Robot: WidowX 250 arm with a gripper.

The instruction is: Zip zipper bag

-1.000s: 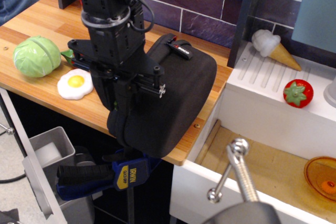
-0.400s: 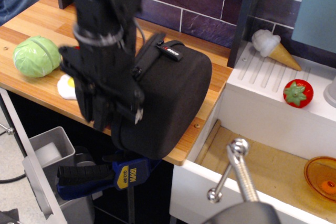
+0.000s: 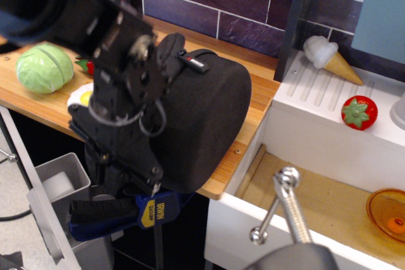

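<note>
The zipper bag [image 3: 209, 115] is a large black rounded case lying on the wooden counter [image 3: 253, 102], with its front left corner over the counter's edge. Its black strap [image 3: 174, 45] and small red-white logo [image 3: 192, 62] show on top. The lime-green pull tab is hidden. My black arm is tilted across the bag's left side. The gripper [image 3: 123, 172] hangs low at the bag's front left corner, below the counter's edge. Its fingers are dark against the dark bag, so I cannot tell how the jaws stand or whether they hold anything.
A green cabbage [image 3: 43, 67] and a fried egg [image 3: 78, 98] lie left of the bag. A blue clamp [image 3: 130, 210] and a grey bin [image 3: 60, 181] are under the counter. On the right is a white sink unit [image 3: 329, 124] with an ice cream cone [image 3: 329, 55], a red fruit [image 3: 359, 112] and an orange plate [image 3: 387, 213].
My arm has swung down and to the left, tilting over the bag's left side. The gripper has dropped below the counter's edge. The bag has shifted slightly left.
</note>
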